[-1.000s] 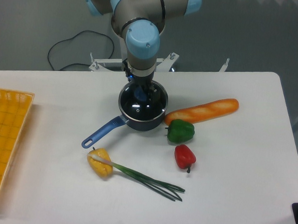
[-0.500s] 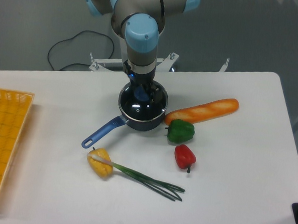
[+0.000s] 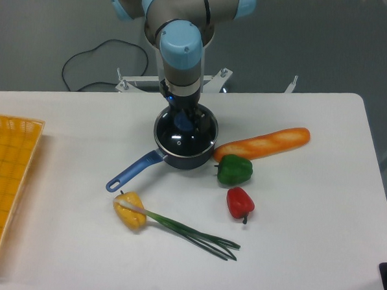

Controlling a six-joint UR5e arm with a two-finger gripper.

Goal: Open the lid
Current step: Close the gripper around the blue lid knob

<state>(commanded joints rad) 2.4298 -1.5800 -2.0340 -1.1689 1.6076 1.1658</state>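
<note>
A long loaf of bread (image 3: 263, 143) lies on the white table (image 3: 305, 242), with a green pepper (image 3: 234, 170) just below its left end and a red pepper (image 3: 240, 202) near that. A yellow pepper (image 3: 130, 210) lies under a green onion (image 3: 189, 232), and a yellow basket (image 3: 3, 187) sits at the left edge. A black cable (image 3: 87, 65) loops on the floor behind.

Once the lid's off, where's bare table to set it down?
Widest bare patch: the right side of the table, right of the red pepper. Also between the basket and the saucepan handle. Crowded in front: green pepper, red pepper, green onion.
</note>
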